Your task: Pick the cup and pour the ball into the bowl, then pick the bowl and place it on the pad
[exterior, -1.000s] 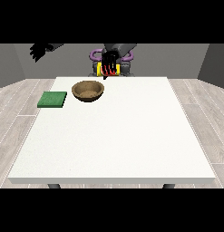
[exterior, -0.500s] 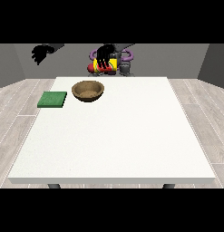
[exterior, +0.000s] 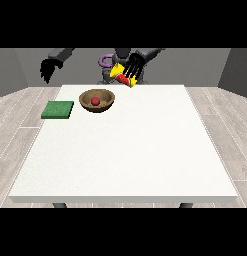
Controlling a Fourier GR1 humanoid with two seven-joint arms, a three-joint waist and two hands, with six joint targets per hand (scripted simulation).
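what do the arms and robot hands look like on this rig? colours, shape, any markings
Both arms are dark grey, blocky segments. Each ends in a black robot hand with slim fingers and a thumb: one at the view's left, one at the view's right. No markings, cables or sleeves are visible on them; the hands are too small for finer detail.

- Red ball (exterior: 95,101) now lying in the wooden bowl (exterior: 106,102), not there before.
- Yellow cup (exterior: 121,75) shifted rightward, tipped, held higher.
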